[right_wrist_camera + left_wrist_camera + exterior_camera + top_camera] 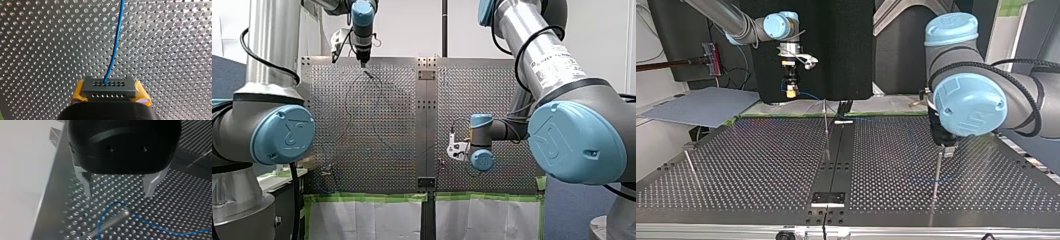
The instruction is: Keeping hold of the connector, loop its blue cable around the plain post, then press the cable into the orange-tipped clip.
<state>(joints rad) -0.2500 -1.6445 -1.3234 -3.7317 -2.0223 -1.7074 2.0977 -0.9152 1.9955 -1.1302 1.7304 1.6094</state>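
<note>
Connector (109, 87) is pinched btwn yellow pads (77, 97) of my right gripper (110, 93). My left gripper (118, 193) is held spread above a blurred post (110, 222), prob. ringed by blue cable (115, 47).

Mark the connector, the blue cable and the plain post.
connector (109, 87), right wrist view, its holed front face.
blue cable (115, 45), right wrist view, straight run ahead of connector.
plain post (112, 222), left wrist view, mid-shaft.

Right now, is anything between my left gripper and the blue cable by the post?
Nothing visible does. In the left wrist view my left gripper hangs open over the blue cable where it bends at the metal post, with only bare perforated table around. My right gripper holds the connector.
</note>
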